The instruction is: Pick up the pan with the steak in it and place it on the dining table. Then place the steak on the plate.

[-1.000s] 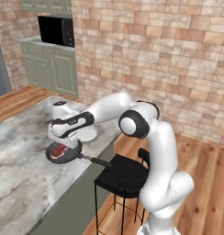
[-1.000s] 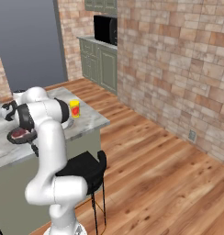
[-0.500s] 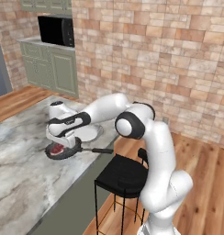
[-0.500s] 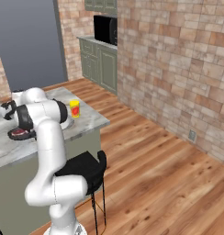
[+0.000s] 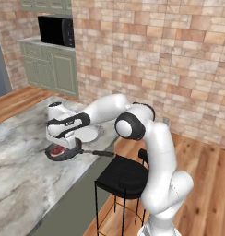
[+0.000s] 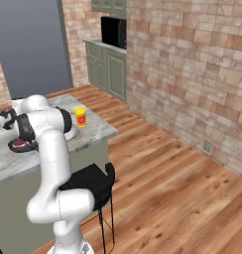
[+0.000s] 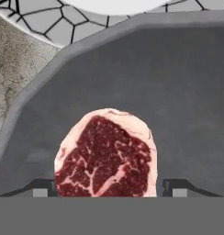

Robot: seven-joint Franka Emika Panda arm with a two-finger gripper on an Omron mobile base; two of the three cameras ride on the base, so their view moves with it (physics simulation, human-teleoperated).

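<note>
steak (image 7: 107, 156) bottom cut off, plate (image 7: 63, 18) mostly cropped

We see the steak (image 7: 107, 156) lying between the hand's (image 7: 109, 188) spread fingertips, bare pan (image 7: 178, 92) floor around it. The plate (image 7: 63, 20) rim touches the pan's far edge; open tabletop (image 5: 22, 184) at the upper left.
</note>
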